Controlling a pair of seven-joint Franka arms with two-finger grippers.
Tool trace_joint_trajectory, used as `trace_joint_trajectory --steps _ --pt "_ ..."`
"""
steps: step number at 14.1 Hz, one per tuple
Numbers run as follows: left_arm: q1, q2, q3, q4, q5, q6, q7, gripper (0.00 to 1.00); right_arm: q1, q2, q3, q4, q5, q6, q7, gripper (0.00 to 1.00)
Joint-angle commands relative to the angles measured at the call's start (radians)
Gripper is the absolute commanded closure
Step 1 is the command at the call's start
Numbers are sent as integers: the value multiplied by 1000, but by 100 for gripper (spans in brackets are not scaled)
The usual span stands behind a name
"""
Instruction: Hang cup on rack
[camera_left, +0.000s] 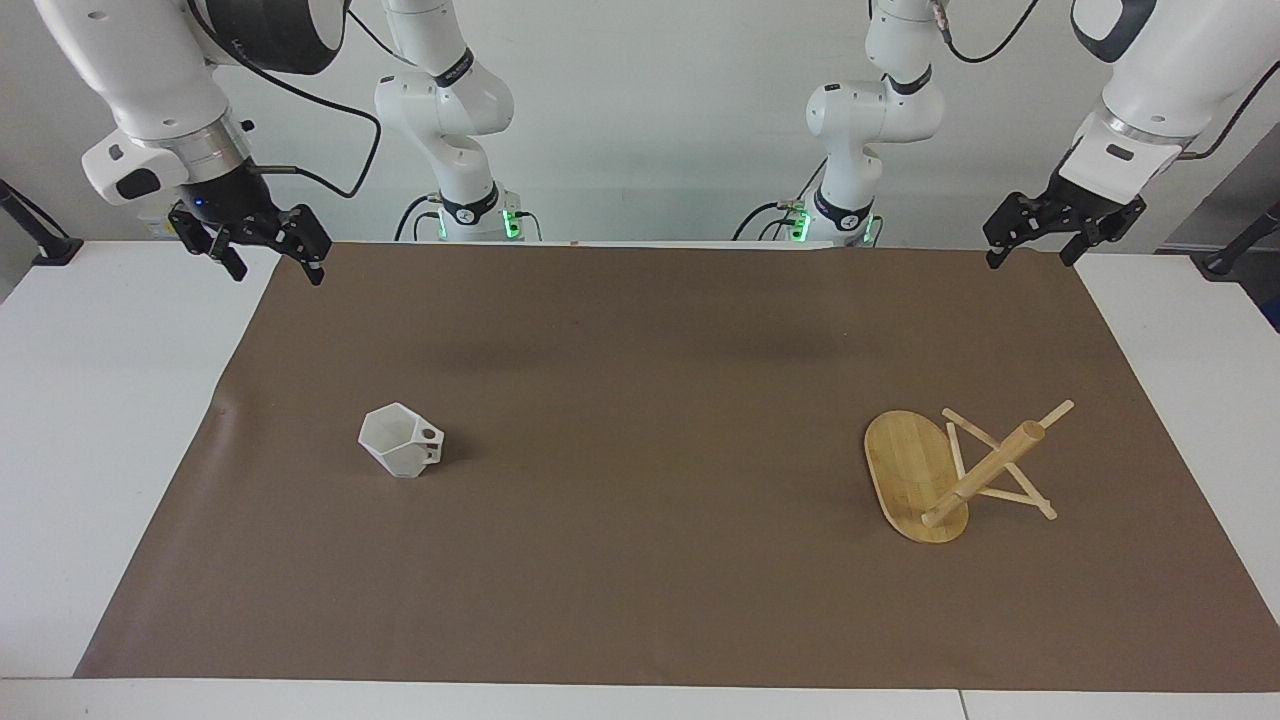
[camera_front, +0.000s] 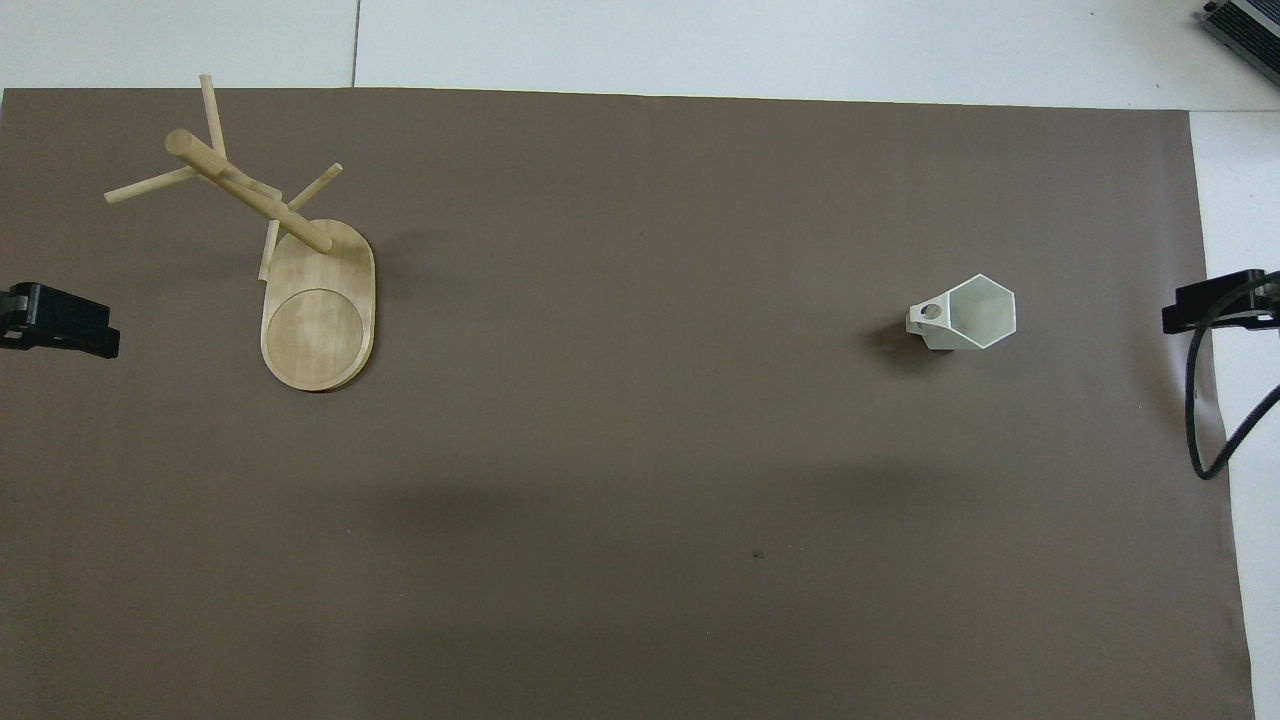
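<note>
Small white faceted cup (camera_left: 401, 441) and light bamboo rack (camera_left: 950, 472) stand well apart on the brown-papered bench (camera_left: 640, 560); left claw (camera_left: 1032, 248) and right claw (camera_left: 272, 260) hang apart-fingered, empty, over its left and right sides.

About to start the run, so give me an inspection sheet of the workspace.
Surface: brown mat on the white table.
Job's things: cup upright toward the right arm's end; rack standing toward the left arm's end, pegs bare.
Clutter: nothing seen.
Grippers: left gripper and right gripper raised over the mat's left and right sides, jaws open, empty.
Cables: black cable hanging from the right arm.
Surroundings: white wall; two more arm bases beside it.
</note>
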Motion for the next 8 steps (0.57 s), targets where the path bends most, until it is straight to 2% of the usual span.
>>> trace_joint_trajectory --steps 1,8 --pt "8 -27 -5 -34 12 23 -9 0 3 -27 -4 -33 4 16 -19 0" --pt "7 -28 -6 -34 12 24 -9 0 -1 -27 -4 -33 4 17 -19 0"
